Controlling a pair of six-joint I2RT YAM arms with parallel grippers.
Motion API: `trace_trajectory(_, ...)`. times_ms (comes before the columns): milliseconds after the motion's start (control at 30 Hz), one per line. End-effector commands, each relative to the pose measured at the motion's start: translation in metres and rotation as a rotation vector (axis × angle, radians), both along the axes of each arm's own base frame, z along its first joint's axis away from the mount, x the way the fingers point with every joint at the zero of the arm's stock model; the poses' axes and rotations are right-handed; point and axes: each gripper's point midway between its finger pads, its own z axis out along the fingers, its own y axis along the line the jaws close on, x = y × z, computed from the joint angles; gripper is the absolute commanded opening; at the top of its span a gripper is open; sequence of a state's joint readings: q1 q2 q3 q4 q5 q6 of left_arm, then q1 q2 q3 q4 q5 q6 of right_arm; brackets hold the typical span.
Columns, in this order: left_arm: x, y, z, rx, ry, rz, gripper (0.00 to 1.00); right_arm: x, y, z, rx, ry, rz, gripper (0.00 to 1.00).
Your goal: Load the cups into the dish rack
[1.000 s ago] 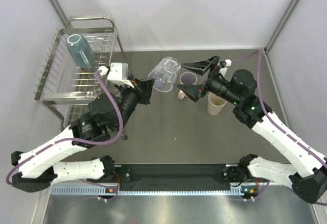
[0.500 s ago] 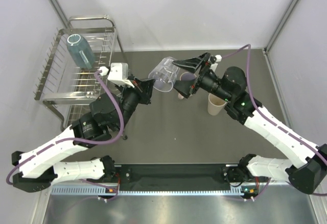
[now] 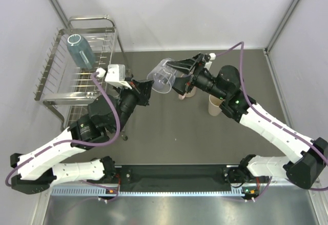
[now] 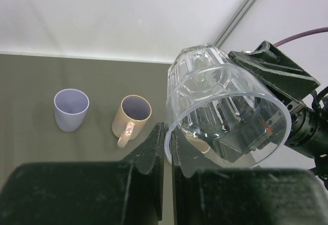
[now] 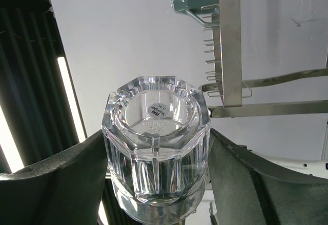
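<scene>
Step in hand, as I read it: a mid-air pass or re-grip of the clear faceted glass tumbler [image 3: 163, 75].

- The tumbler is held tilted above the dark grey surface [image 3: 169, 133], between the two arms. Its mouth faces the left arm and its thick base faces the right.
- Left hand [image 4: 166, 133]: closed, pinching the tumbler's rim wall between its fingers.
- Right hand [image 3: 178, 77]: fingers straddle the base end, one on each side. The pads are most likely pressing on the glass.
- Silver wire dish rack [image 3: 56, 71] is at far left, with a teal-blue cup [image 3: 80, 50] already in it, upside down.
- On the surface: lavender tumbler [image 4: 71, 109], pink handled mug [image 4: 131, 120], beige tumbler [image 3: 216, 106].

Doing it well:
- Seat the right pads flat on opposite facets, not on the ridges.
- Grip low on the heavy base.
- Hold the left pinch until that grip is firm.
- Smooth glass will likely slip under a light or skewed squeeze.

Writing: a small round sticker sits at the centre of the base [image 5: 155, 111], its print too small to read. There is faint raised lettering under it, also illegible.
</scene>
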State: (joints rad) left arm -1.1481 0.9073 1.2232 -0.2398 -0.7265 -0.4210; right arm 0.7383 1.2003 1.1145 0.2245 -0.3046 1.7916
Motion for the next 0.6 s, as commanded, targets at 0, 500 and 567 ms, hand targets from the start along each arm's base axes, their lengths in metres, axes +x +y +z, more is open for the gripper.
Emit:
trace_trajectory(0, -0.003, 0.01, 0.023, -0.111, -0.029, 0.013, 0.0, -0.009, 0.002, 0.026, 0.055, -0.074, 0.018, 0.52)
trace_trajectory(500, -0.017, 0.044, 0.014, -0.108, 0.062, 0.037, 0.85, 0.032, 0.018, 0.001, -0.126, -0.249, -0.032, 0.0)
trace_trajectory(567, -0.024, 0.05, 0.026, -0.155, 0.036, 0.007, 0.85, 0.052, 0.017, -0.009, -0.229, -0.281, -0.062, 0.0)
